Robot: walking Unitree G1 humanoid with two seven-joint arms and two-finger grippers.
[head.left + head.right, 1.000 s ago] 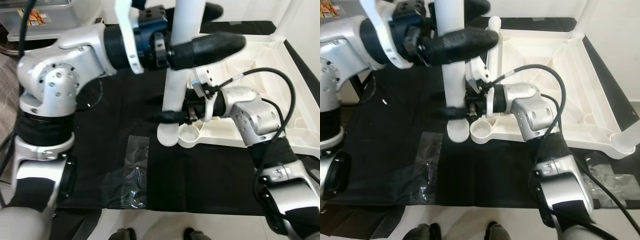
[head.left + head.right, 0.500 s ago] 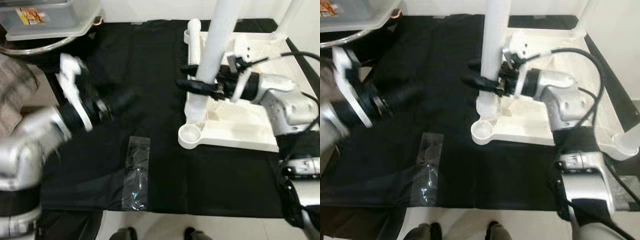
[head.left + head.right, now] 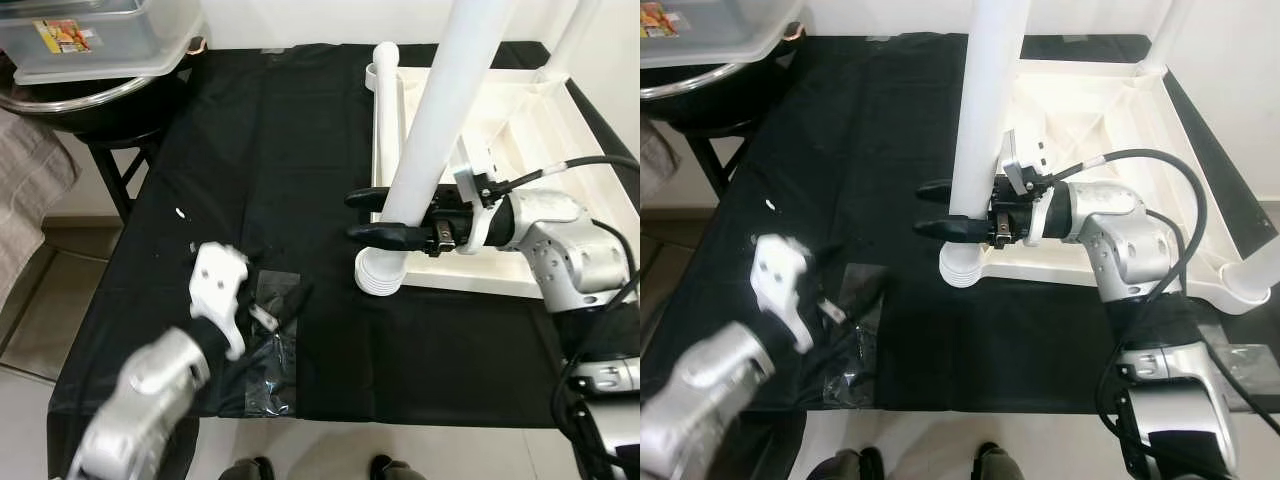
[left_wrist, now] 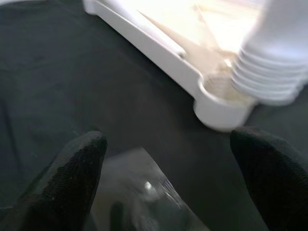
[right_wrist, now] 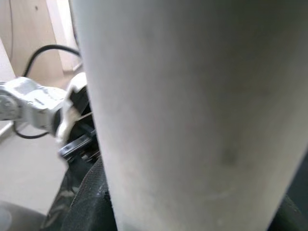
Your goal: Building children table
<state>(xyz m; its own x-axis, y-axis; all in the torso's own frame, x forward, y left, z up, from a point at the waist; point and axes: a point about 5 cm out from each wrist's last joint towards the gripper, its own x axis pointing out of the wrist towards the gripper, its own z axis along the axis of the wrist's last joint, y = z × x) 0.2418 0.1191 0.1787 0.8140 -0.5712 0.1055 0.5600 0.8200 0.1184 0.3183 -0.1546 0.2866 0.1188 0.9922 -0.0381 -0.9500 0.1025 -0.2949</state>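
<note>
The white table top lies upside down on a black cloth. A white leg stands slightly tilted with its ribbed end at the near-left corner socket. My right gripper is shut on this leg just above the socket, and the leg looms close in the right wrist view. My left gripper is open and holds nothing. It hovers low over a clear plastic bag, left of the socket.
Two more white legs stand at the table top's right corners. A clear storage bin rests on a metal stand at the back left. The cloth's front edge meets pale floor.
My left gripper let go of the leg and dropped to the near left over the bag. My right gripper carried the leg's foot to the corner socket. The camera has not shifted.
</note>
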